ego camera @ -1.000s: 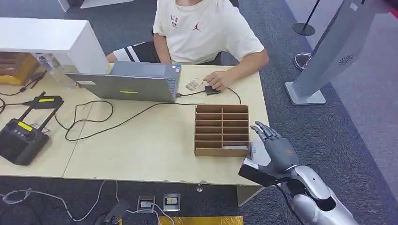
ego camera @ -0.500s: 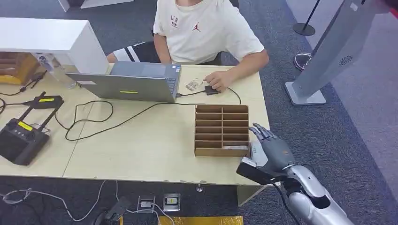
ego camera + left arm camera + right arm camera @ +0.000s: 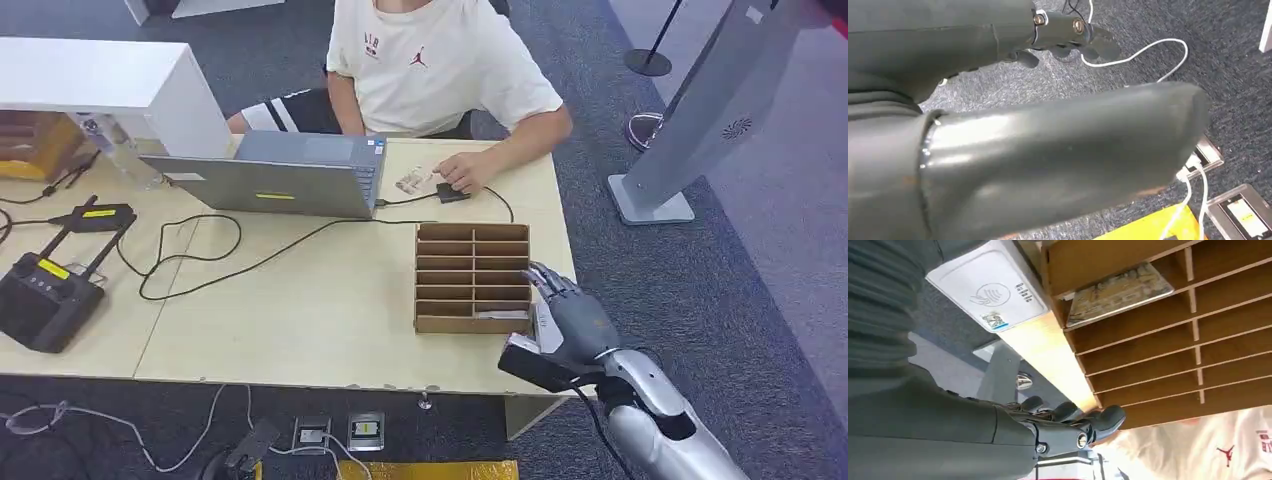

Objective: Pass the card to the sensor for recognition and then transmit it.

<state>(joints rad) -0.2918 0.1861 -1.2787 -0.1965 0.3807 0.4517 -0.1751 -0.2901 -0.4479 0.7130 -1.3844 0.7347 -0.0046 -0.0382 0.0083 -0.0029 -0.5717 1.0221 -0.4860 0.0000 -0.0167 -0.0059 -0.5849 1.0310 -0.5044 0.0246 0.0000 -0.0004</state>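
At the pale wooden worktop (image 3: pixel 300 330) near edge, right robot hand (image 3: pixel 567 318) spread, empty, over flat white card sensor (image 3: pixel 990 292), patterned card (image 3: pixel 1118 292) just beyond in brown wooden slotted rack (image 3: pixel 472 277), left robot hand (image 3: pixel 1063 37) spread above carpet.

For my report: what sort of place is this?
Probably an office or lab test area: a desk with a laptop, a wooden card rack, a card reader, and grey carpet.
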